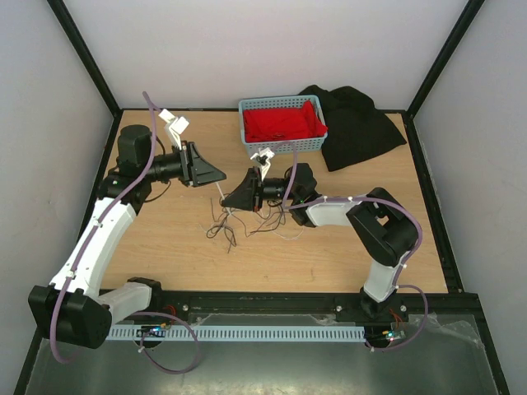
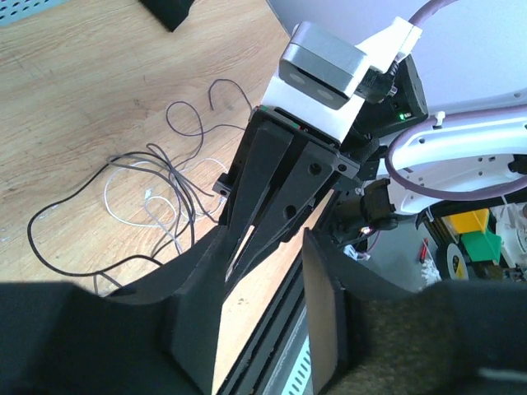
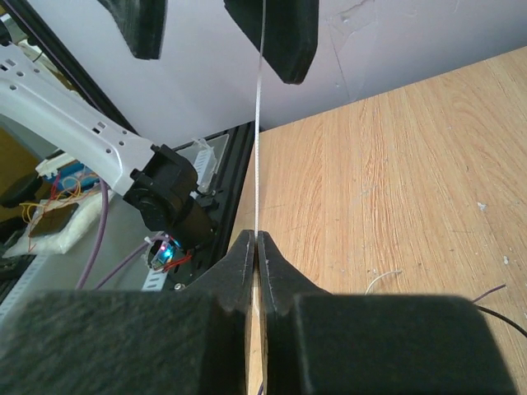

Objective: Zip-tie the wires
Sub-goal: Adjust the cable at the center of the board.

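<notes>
The wires (image 1: 247, 220) lie in a loose tangle of black and whitish strands on the wooden table, below both grippers; they also show in the left wrist view (image 2: 156, 189). My right gripper (image 3: 256, 239) is shut on the zip tie (image 3: 258, 123), a thin white strip that stands straight out from its tips. The strip's far end reaches between the spread fingers of my left gripper (image 3: 210, 33), close to one finger (image 3: 276, 37). From above, the left gripper (image 1: 219, 175) and right gripper (image 1: 230, 199) face tip to tip, with the zip tie (image 1: 221, 192) between them.
A blue basket (image 1: 280, 149) holding a red cloth (image 1: 284, 122) stands at the back centre. A black cloth (image 1: 358, 123) lies to its right. A black frame rail runs along the table's near edge (image 1: 272, 300).
</notes>
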You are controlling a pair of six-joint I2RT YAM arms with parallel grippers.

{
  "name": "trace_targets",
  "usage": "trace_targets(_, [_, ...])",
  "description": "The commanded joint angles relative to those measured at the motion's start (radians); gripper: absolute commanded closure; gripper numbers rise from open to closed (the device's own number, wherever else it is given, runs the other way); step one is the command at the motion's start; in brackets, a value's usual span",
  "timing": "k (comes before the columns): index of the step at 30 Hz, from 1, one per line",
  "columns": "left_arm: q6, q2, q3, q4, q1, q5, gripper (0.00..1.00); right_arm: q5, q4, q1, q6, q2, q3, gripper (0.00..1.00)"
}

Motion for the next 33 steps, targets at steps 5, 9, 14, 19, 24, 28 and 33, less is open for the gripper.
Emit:
trace_targets(5, [0.031,-0.048,-0.015,0.021,-0.001,-0.04,0.36,0.022,-0.001,0.004,0.034,-0.058,0.012,0.92])
trace_targets(9, [0.062,-0.109,-0.059,0.023,0.002,-0.069,0.27,0.06,-0.037,-0.005,0.04,-0.074,0.015,0.95])
trace_targets(14, [0.068,-0.229,-0.18,0.094,0.003,-0.128,0.21,0.105,-0.133,-0.016,0.049,-0.101,0.036,1.0])
trace_targets(19, [0.039,-0.329,-0.302,0.213,0.001,-0.158,0.19,0.187,-0.283,-0.023,0.058,-0.148,0.059,1.0])
trace_targets(24, [-0.001,-0.357,-0.384,0.292,-0.01,-0.18,0.26,0.265,-0.414,-0.029,0.056,-0.211,0.077,1.0])
trace_targets(28, [-0.002,-0.338,-0.431,0.356,-0.023,-0.183,0.5,0.25,-0.427,-0.056,0.109,-0.239,0.08,1.0])
trace_targets(33, [0.047,-0.301,-0.486,0.472,-0.042,-0.21,0.4,0.151,-0.438,-0.076,0.156,-0.236,0.096,1.0])
